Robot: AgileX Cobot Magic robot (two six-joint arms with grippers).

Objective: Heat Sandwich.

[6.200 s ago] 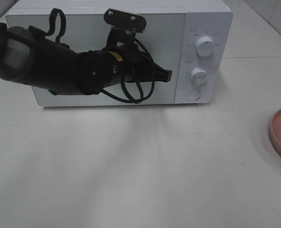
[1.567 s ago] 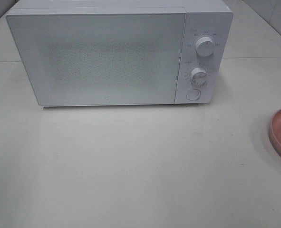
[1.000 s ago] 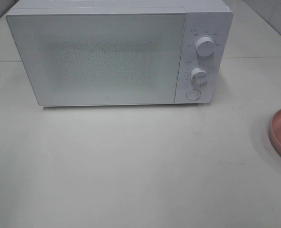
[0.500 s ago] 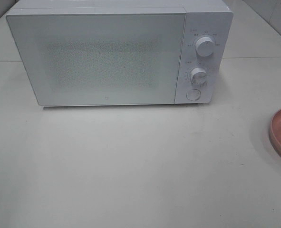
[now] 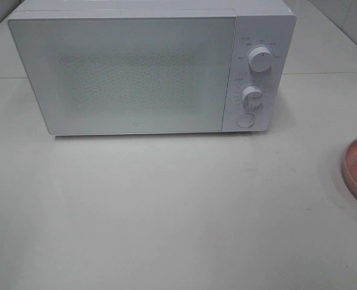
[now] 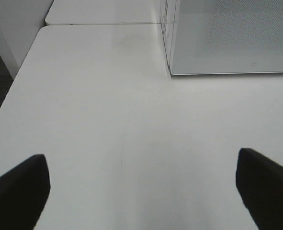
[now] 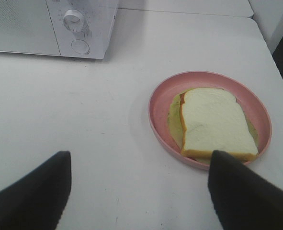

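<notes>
Sandwich (image 7: pixel 217 125) flat on pink plate (image 7: pixel 156 112), on white desk (image 7: pixel 84 105) right of closed microwave (image 5: pixel 148 72). Left pincer (image 6: pixel 141 187) released, empty. Right pincer (image 7: pixel 139 191) spread near plate, seemingly touching nothing.

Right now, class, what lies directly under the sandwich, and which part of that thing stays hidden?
The sandwich lies on a round pink plate, whose rim and part of its floor show around it. The plate's middle is covered by the bread, so its surface there cannot be seen.
</notes>
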